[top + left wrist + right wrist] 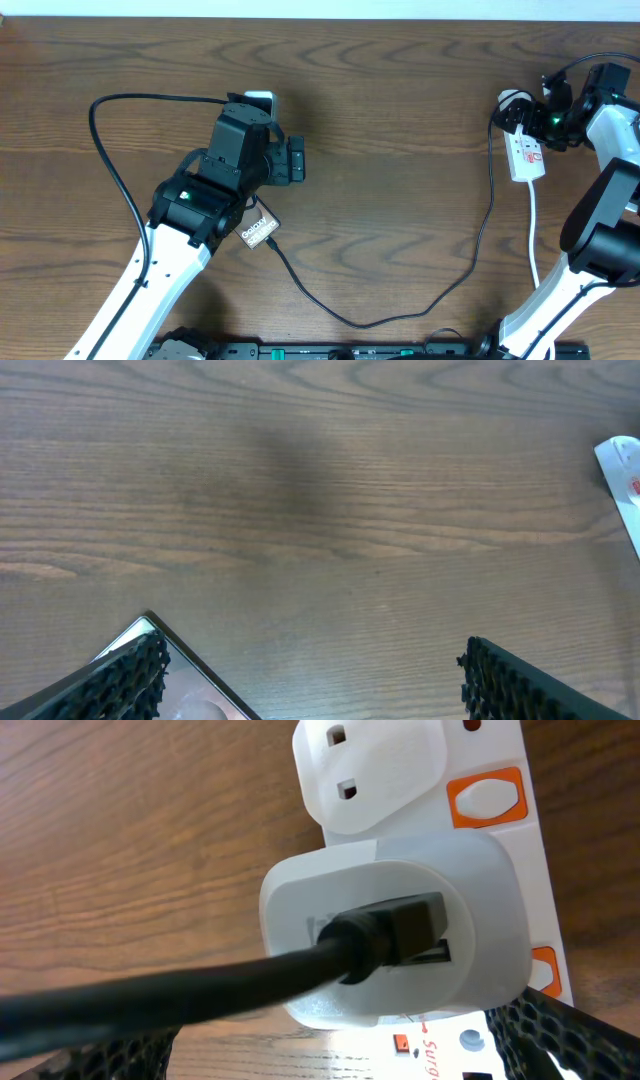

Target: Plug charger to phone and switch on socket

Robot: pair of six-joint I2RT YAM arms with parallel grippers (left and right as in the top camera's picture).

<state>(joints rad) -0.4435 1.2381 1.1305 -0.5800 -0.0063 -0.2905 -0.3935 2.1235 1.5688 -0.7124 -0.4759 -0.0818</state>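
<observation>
The phone (259,232) lies on the table, mostly under my left arm, with its white "Galaxy" lettering showing. One of its corners shows in the left wrist view (200,685). The charger cable (370,322) runs from the phone's lower right edge in a loop to the socket strip (527,155). I cannot tell if its tip is seated in the phone. My left gripper (310,660) is open, with one finger over the phone's corner. My right gripper (340,1045) is open over the socket strip (500,760), straddling a white adapter (400,890) that holds the charger's black plug (400,925).
An orange switch (487,800) sits on the strip beside the adapter, and a second one (545,970) lies lower down. The strip's white cord (533,230) runs toward the front by my right arm. The strip's end shows at the right edge of the left wrist view (622,470).
</observation>
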